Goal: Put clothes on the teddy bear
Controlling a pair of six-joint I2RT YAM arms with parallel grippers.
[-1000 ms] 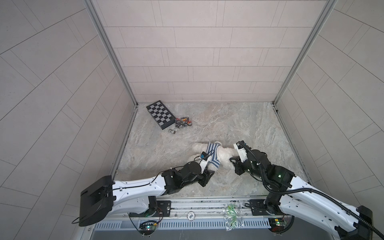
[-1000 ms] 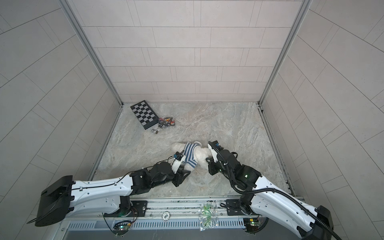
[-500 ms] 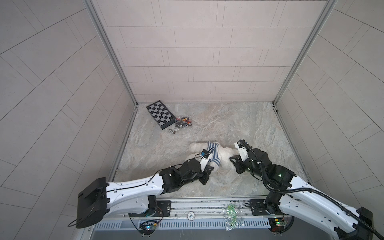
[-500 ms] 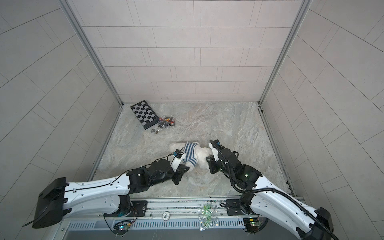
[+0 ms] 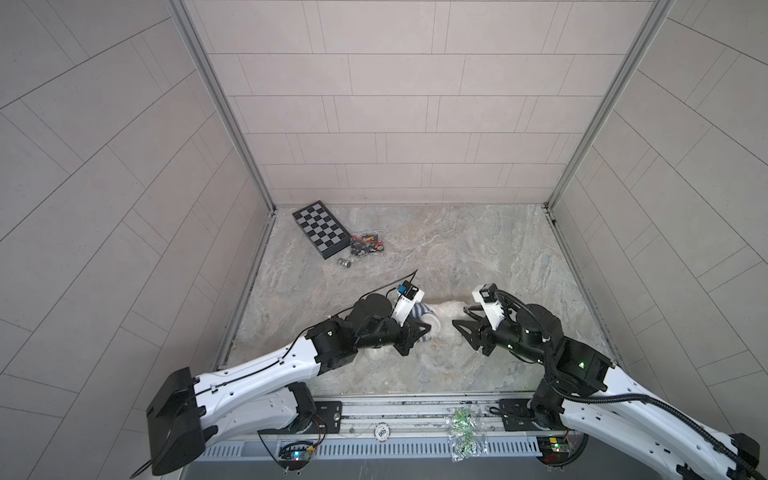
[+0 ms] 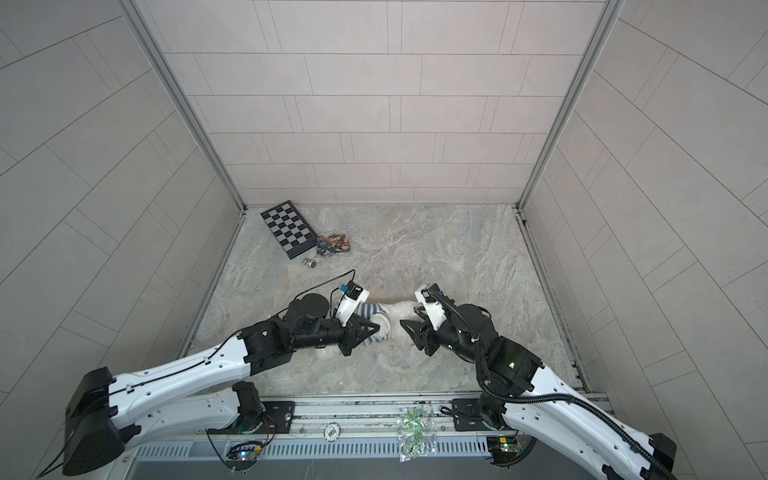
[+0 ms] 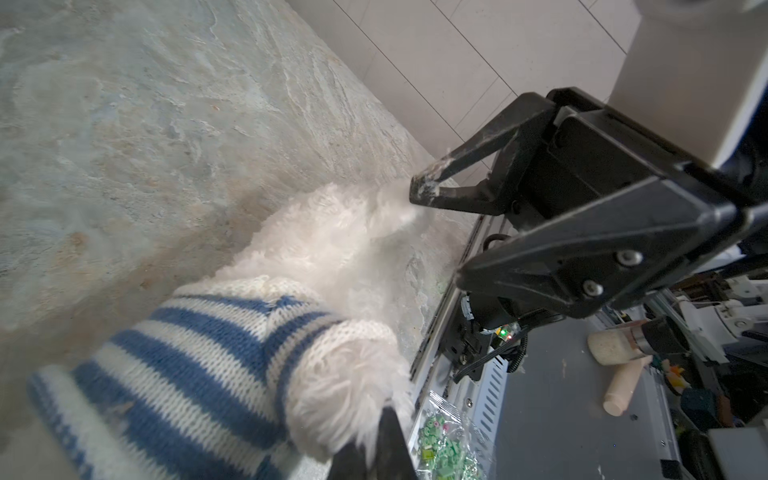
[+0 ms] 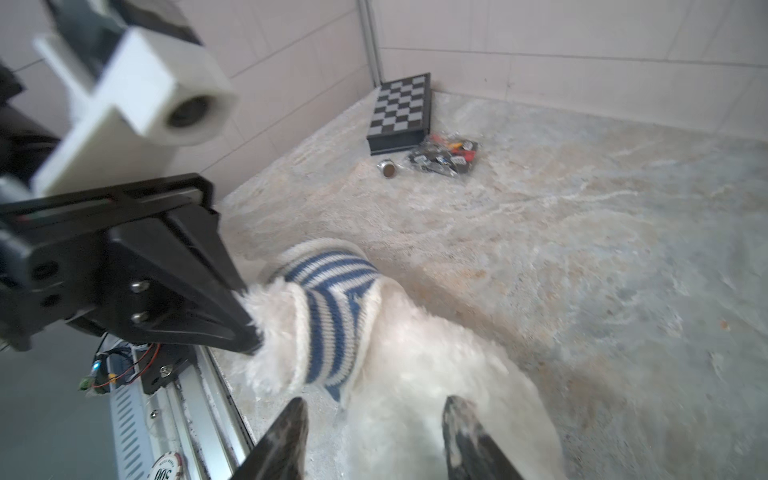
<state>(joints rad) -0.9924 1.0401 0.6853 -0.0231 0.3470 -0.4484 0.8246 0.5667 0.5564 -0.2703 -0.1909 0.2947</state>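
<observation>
My right gripper [image 8: 374, 401] has sprung open, empty — left gripper [image 8: 250, 322] stays pinched on the teddy bear's [image 8: 436, 365] paw.

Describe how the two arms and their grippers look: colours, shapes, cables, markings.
The left arm and right arm have white shells and black joints. The left gripper and right gripper are black, with flat triangular fingers and a white camera block each. A thin black cable runs along the left; a ribbed black hose and a green light mark the right.
</observation>
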